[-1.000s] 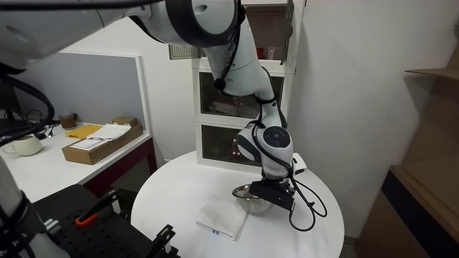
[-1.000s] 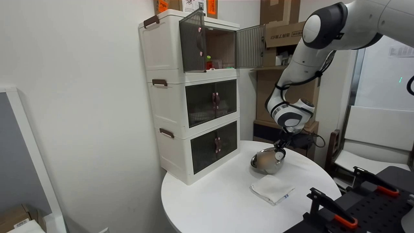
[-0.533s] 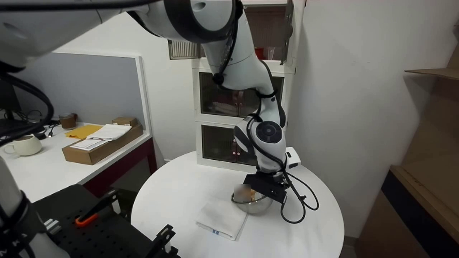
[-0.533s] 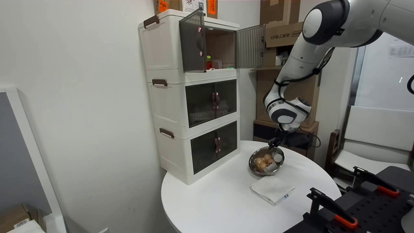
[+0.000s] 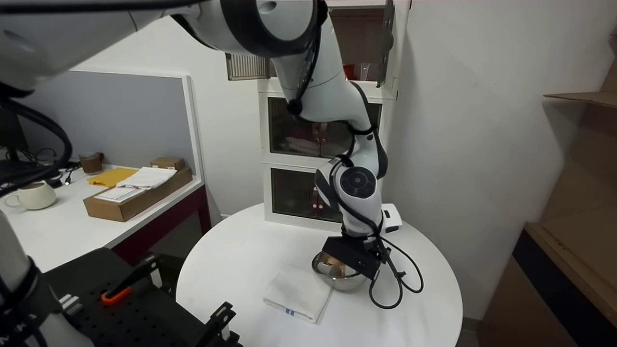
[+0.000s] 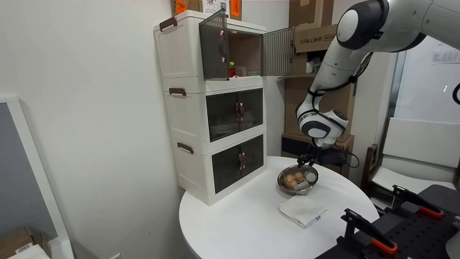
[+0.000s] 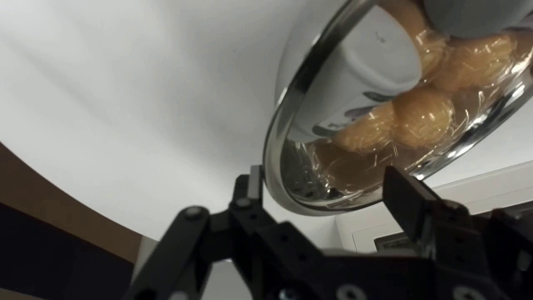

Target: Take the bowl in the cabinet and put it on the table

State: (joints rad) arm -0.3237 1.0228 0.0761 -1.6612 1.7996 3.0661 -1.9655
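The silvery bowl (image 5: 343, 283) rests on the round white table (image 5: 226, 274), holding wrapped tan-orange round items and a pale cup-like container. In an exterior view its wall (image 6: 281, 179) appears slightly tilted; whether its base sits flat I cannot tell. My gripper (image 7: 322, 171) stands open at the bowl's edge. In the wrist view one finger lies just outside the rim (image 7: 272, 166) at left, close to it or touching. The finger at right overlaps the rim in that view, contact unclear. The white cabinet (image 6: 187, 118) stands behind, its top doors swung out.
A folded white cloth (image 5: 298, 295) lies beside the bowl. A desk (image 5: 58, 231) with a cardboard box and mug is at the left in that view. The dark platform with clamps (image 6: 427, 223) borders the table. An open cabinet door (image 6: 276, 52) juts out high up.
My gripper has spread its fingers from shut to open. The arm has shifted a little to the left in an exterior view. The bowl has rocked and moved only slightly.
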